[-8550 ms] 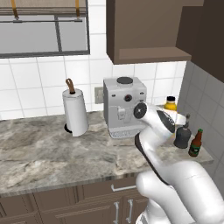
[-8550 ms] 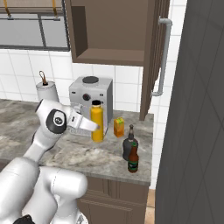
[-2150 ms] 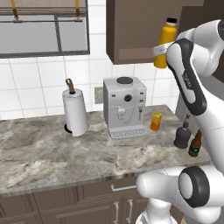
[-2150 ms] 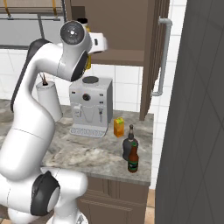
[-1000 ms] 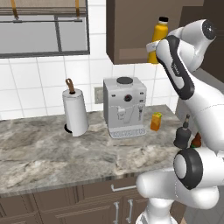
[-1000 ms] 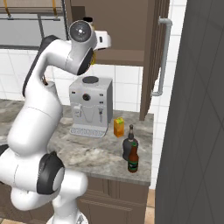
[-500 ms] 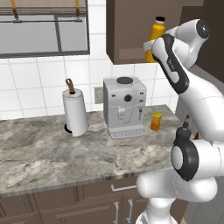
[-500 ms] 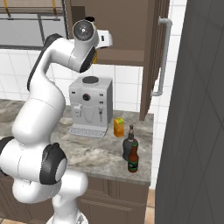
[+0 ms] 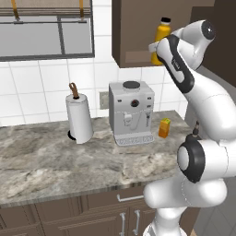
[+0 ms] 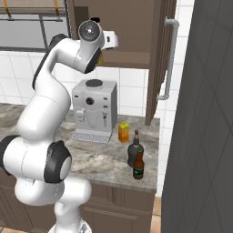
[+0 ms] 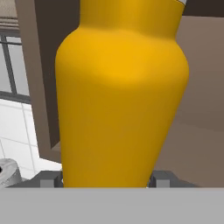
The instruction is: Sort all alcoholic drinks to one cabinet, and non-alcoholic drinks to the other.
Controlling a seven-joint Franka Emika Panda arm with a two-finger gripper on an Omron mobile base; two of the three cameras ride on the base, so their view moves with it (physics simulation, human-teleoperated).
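I have the hand (image 11: 105, 183) clamped on the yellow-orange bottle (image 9: 160, 40), raised into the open cabinet (image 9: 134, 32). Whether its base touches the shelf I can't tell. Next I lower it, then release; the juice carton (image 9: 164, 128) waits on the table (image 9: 55, 159).

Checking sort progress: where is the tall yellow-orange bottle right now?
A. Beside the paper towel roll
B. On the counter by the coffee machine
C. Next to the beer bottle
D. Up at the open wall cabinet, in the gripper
D: the yellow-orange bottle sits between the gripper fingers at the open cabinet.
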